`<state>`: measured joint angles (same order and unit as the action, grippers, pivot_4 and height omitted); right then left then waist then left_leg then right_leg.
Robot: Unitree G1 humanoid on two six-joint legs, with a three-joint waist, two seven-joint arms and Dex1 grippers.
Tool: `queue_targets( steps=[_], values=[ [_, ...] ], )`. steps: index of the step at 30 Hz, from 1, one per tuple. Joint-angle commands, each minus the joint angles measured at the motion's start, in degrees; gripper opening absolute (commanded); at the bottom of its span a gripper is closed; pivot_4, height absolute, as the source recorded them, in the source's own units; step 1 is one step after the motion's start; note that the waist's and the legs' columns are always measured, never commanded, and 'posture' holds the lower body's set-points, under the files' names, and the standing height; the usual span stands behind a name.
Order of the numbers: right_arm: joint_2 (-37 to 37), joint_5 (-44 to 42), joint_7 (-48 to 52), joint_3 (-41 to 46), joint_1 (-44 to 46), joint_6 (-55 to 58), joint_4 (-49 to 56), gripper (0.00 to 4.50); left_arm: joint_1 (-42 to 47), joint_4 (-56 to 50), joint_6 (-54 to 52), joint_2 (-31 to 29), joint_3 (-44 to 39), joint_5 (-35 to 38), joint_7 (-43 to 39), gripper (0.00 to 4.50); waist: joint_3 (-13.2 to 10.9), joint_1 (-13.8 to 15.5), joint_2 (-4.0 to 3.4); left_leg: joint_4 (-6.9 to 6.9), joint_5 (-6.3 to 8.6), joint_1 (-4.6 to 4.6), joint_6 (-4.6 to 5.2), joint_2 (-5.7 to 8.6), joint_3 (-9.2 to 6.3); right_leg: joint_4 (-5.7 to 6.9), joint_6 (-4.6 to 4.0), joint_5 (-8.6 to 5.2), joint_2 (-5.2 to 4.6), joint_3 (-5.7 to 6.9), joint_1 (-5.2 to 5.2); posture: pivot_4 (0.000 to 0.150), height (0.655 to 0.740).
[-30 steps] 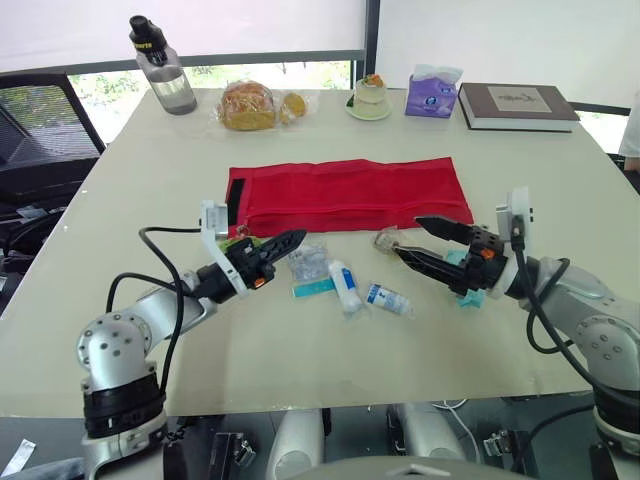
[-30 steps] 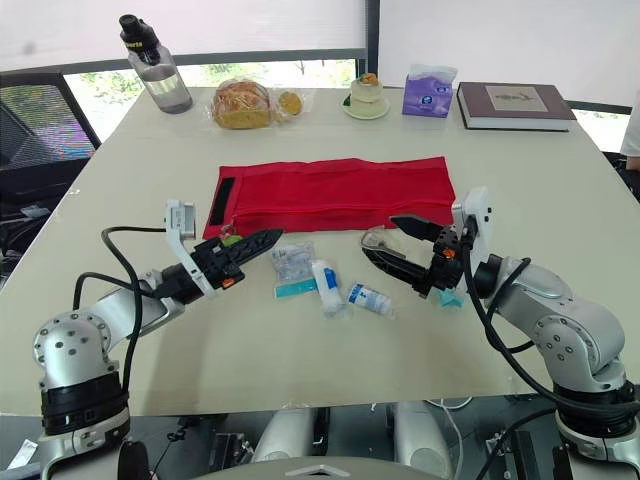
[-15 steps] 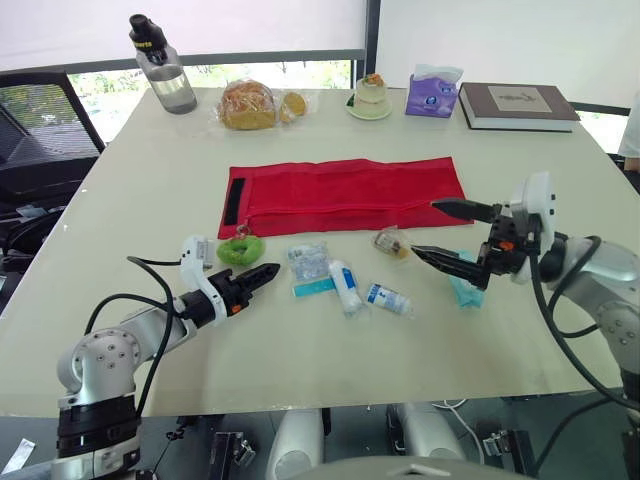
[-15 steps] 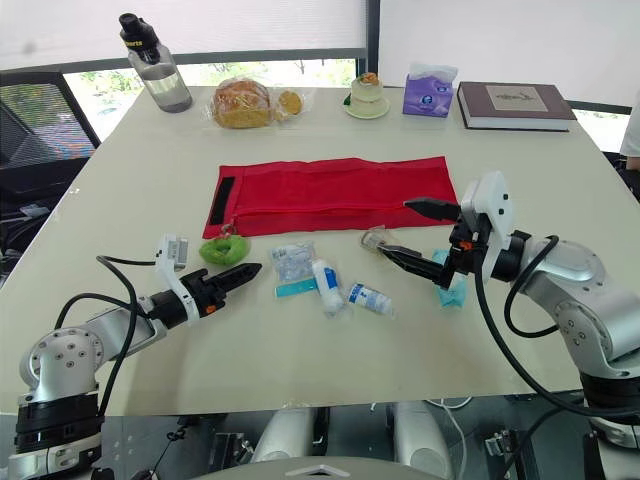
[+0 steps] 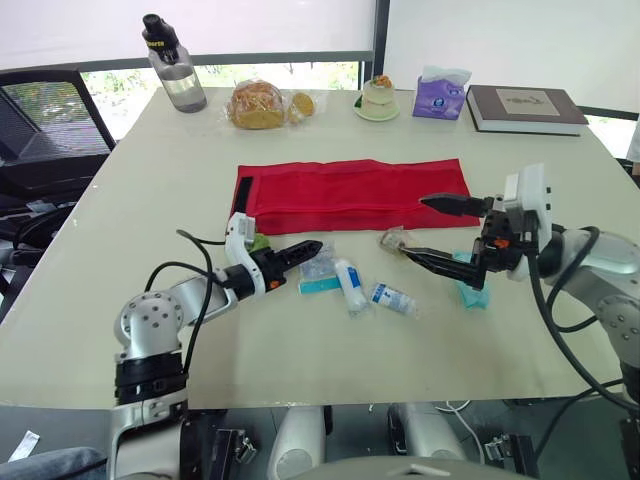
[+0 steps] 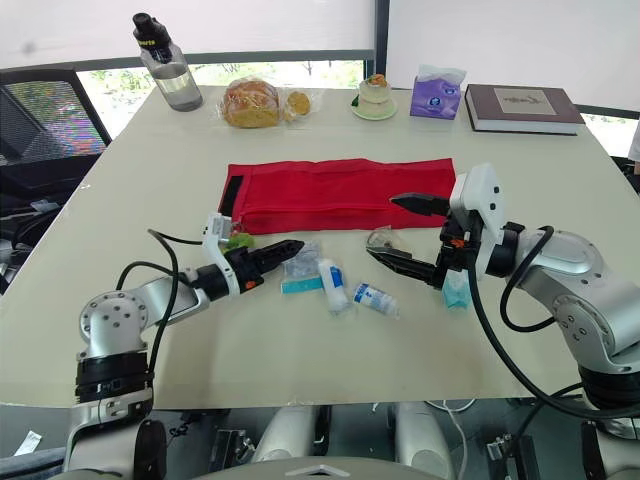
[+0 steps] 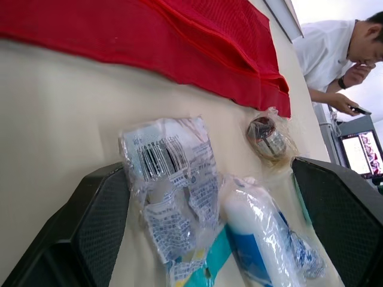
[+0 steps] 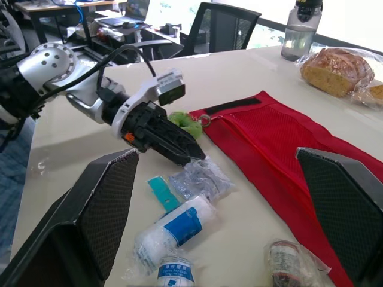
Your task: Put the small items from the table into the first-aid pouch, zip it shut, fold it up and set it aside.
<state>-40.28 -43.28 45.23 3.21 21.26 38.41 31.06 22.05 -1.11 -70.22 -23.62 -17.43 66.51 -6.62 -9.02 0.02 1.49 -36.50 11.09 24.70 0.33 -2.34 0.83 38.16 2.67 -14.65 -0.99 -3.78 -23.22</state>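
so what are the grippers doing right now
left gripper: open, holding nothing
right gripper: open, holding nothing

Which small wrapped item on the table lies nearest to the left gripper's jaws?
The clear barcode packet, just in front of the left gripper; the bandage roll lies beyond it.

Cream desk (image 5: 150,180) mid-rm. Windows (image 5: 300,70) at 12 o'clock w/ white roller blinds (image 5: 260,25) mostly down, dark post (image 5: 380,40) btwn panes. Daylight in. Black mesh chair (image 5: 50,110) at 10 o'clock. Grey floor (image 5: 60,420) at 7 o'clock.
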Motion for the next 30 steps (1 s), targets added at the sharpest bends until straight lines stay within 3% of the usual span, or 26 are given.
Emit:
queue_targets(
  steps=[1, 3, 6, 8, 9, 13, 14, 21, 30],
  values=[
    [0.4, -0.1, 0.1, 0.8, 0.0, -1.3, 1.3, 4.5, -0.2, 2.3, -3.5, 0.5, 3.7, -3.1, 0.8, 4.47, 0.0, 0.0, -0.01, 0.0, 0.0, 0.0, 0.0, 0.0, 0.0, 0.0, 0.0, 0.0, 0.0, 0.0, 0.0, 0.15, 0.74],
    [0.6, -0.1, 0.0, 0.9, -0.1, -1.4, 1.3, 4.5, 0.4, 2.4, -4.4, 0.6, 3.9, -3.6, 0.3, 4.47, 0.0, 0.0, -0.03, 0.0, 0.0, -0.01, 0.0, 0.0, -0.02, 0.0, 0.0, 0.0, 0.01, 0.01, 0.01, 0.15, 0.74],
    [0.8, 0.3, -0.1, 1.0, -0.3, -1.8, 1.3, 4.5, 1.1, 2.9, -5.0, 0.6, 3.8, -4.7, -0.4, 3.65, 0.0, -0.1, -0.04, 0.0, 0.0, -0.02, 0.0, 0.0, -0.03, 0.0, 0.0, 0.0, 0.01, 0.01, 0.03, 0.15, 0.74],
    [0.8, 0.4, -0.2, 1.0, -0.5, -1.9, 1.5, 4.5, 1.3, 3.1, -5.2, 0.6, 3.6, -5.3, -1.0, 2.6, 0.0, -0.1, -0.04, 0.0, 0.0, -0.02, 0.0, 0.0, -0.02, -0.01, 0.0, 0.0, 0.0, 0.01, 0.03, 0.15, 0.74],
    [0.8, 0.5, -0.3, 1.1, -0.7, -2.0, 1.6, 4.5, 1.3, 3.1, -5.3, 0.5, 3.4, -5.6, -1.3, 2.44, 0.0, -0.1, -0.04, 0.01, 0.0, -0.01, 0.0, 0.0, -0.02, -0.03, 0.0, 0.0, 0.0, 0.01, 0.03, 0.15, 0.74],
    [0.8, 0.6, -0.6, 1.1, -1.3, -2.3, 2.0, 4.5, 0.8, 3.0, -5.5, 0.2, 2.7, -6.7, -2.6, 0.38, 0.0, -0.2, -0.03, 0.04, 0.0, 0.04, 0.0, 0.0, -0.04, -0.1, 0.03, 0.02, 0.0, 0.02, 0.02, 0.15, 0.74],
    [0.8, 0.7, -0.6, 1.1, -1.4, -2.4, 2.1, 4.5, 0.6, 2.8, -5.6, 0.2, 2.5, -6.9, -2.8, 0.11, 0.0, -0.2, -0.03, 0.06, 0.0, 0.04, 0.0, 0.0, -0.04, -0.11, 0.07, 0.03, 0.0, 0.02, 0.02, 0.15, 0.74],
    [1.2, 0.9, -0.5, 0.7, -1.7, -2.6, 2.1, 4.5, -1.4, -0.1, -3.5, -0.6, 0.4, -7.7, -6.0, 0.01, 0.0, -0.7, -0.03, 0.08, 0.01, 0.03, -0.01, 0.0, -0.04, -0.12, 0.01, 0.0, -0.01, 0.02, 0.02, 0.15, 0.74],
    [2.9, -1.3, -6.6, 0.3, -1.0, 4.7, 1.9, 4.5, 0.1, -7.2, 0.9, -2.5, -7.6, -1.9, -9.8, 0.01, -0.1, -0.7, 0.15, 0.14, 0.01, 0.11, -0.01, -0.06, -0.03, -0.09, 0.01, 0.0, 0.01, 0.03, -0.12, 0.15, 0.74]
  ],
)
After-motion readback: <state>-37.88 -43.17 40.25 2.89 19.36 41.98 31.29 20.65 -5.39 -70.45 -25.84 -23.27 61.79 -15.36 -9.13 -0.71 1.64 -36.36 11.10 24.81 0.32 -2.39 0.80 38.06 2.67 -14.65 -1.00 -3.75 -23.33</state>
